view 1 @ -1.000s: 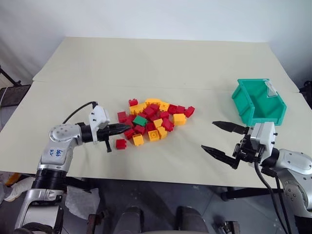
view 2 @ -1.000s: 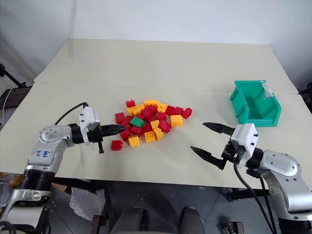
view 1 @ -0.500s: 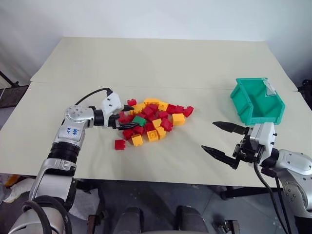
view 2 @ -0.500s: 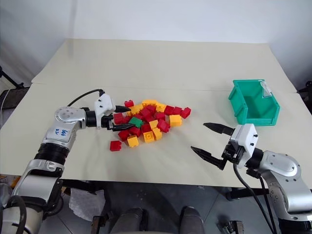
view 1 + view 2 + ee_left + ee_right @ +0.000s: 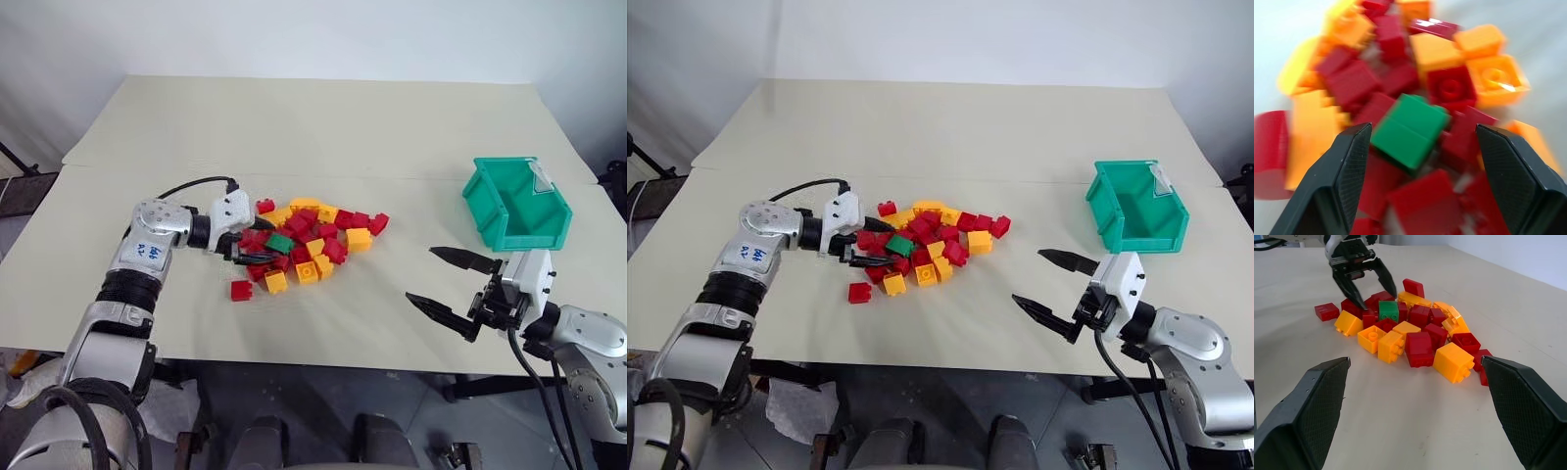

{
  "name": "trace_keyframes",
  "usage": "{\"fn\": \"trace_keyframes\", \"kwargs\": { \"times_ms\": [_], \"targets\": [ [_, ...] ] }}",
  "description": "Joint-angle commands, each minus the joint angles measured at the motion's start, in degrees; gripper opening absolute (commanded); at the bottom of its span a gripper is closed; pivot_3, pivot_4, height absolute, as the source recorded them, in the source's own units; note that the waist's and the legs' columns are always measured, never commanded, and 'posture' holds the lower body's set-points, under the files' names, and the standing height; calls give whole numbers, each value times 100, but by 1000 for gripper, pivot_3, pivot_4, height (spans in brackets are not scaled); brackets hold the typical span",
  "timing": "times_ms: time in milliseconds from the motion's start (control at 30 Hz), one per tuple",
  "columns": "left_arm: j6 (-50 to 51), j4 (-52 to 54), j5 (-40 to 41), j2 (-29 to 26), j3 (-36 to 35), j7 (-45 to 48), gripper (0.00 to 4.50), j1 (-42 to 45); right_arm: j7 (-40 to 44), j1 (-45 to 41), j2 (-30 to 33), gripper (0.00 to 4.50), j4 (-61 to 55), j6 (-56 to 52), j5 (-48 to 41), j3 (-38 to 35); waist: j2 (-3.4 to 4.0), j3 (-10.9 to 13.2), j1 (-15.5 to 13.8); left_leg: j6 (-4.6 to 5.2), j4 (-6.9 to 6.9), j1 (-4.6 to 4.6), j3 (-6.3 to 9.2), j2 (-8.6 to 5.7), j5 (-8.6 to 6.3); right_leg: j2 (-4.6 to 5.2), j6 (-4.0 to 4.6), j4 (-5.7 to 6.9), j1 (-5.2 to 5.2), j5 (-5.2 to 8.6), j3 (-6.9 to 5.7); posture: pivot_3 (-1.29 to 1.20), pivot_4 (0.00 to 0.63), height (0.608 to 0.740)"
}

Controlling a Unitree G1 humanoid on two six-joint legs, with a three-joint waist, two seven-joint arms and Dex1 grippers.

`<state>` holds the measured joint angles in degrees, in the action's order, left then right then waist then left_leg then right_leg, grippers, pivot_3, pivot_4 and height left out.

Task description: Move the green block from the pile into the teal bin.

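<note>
The green block [image 5: 281, 242] lies on the left part of the pile [image 5: 315, 230] of red and yellow bricks, mid-table. My left gripper [image 5: 257, 242] is open at the pile's left edge, low over the bricks. In the left wrist view the green block [image 5: 1410, 129] sits between its two black fingers [image 5: 1347, 171], with gaps on both sides. The teal bin [image 5: 487, 204] stands at the right side of the table with its inside bare. My right gripper [image 5: 421, 274] hovers open near the table's front right, with nothing in it, pointing toward the pile.
One red brick [image 5: 241, 290] lies apart, in front of the pile's left end. The beige table [image 5: 294, 127] stretches bare behind the pile and between the pile and the bin. A seam crosses the tabletop behind the pile.
My left gripper has opened and moved right from beside the lone red brick to the pile's edge, its fingers now on either side of the green block. The right gripper has held still.
</note>
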<state>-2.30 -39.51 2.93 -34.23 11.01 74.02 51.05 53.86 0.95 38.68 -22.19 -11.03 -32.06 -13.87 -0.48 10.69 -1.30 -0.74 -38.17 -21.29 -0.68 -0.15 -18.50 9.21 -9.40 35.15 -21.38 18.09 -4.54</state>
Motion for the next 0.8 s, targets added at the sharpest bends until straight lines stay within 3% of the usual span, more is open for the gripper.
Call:
{"fn": "trace_keyframes", "kwargs": {
  "times_ms": [33,300,467,800],
  "targets": [
    [293,88,-252,-58,244,137,3608,-202,-50,37,-16,4500,-268,129,-73,-161,0,0,-2,0,-1,0,0,0,0,0,0,0,0,0,1,0,150,740],
    [772,-74,-173,153,-28,-474,3608,-46,-110,119,-50,4500,-322,148,-67,-140,-1,0,-12,3,-12,0,3,0,-1,1,0,7,5,0,1,0,150,740],
    [317,-959,-529,223,-160,-1656,3608,426,-125,77,-71,4500,-290,145,-51,-103,-2,0,-5,3,-15,1,4,0,-1,1,0,16,3,0,2,0,150,740],
    [-188,-1224,-570,425,55,-980,3608,540,-151,12,-86,4500,-275,130,-36,-70,-2,0,-26,3,-12,0,1,-1,-1,2,0,17,-1,0,2,0,150,740]
  ]
}}
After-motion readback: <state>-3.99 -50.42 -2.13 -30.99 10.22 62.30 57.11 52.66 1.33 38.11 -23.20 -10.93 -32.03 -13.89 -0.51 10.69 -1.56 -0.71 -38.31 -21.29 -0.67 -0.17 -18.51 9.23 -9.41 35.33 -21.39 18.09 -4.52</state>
